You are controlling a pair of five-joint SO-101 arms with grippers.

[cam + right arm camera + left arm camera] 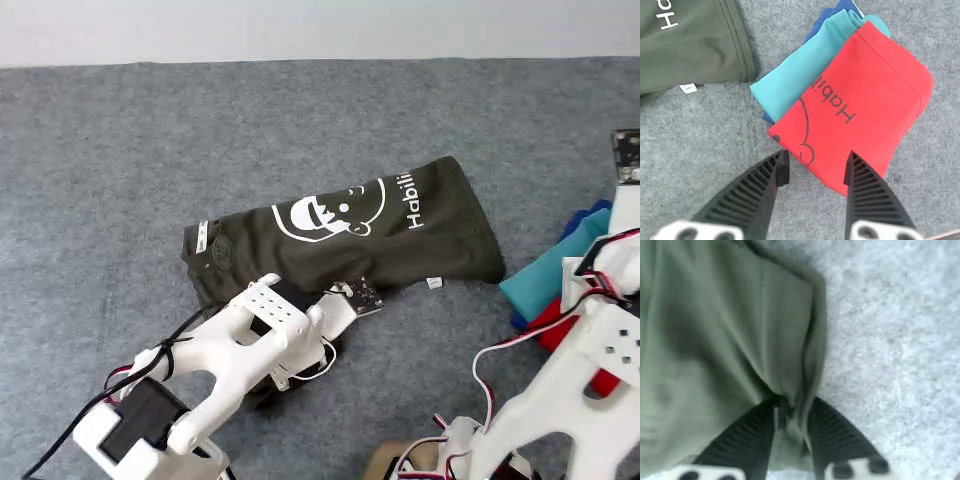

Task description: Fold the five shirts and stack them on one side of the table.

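Grey felted bench (150,150) — left end effector (794,407) pinches the olive shirt (380,235) at its near edge; best folded across evenly. Right end effector (817,157) spread.

grey fibrous mat over the table, pale wall behind

the grey mat (110,140) covers the tabletop in the high view, a felt-like surface speckled with lighter and darker fibres, lying flat; its far edge runs in a nearly straight line across the picture, sitting slightly lower at the left, and meets a plain pale wall (300,28) that forms a narrow band along the top; close up in both wrist views the same mat looks coarse and mottled; at the near edge of the high view, right of the middle, a small tan piece (384,461) peeks in, too little of it visible to tell what it is
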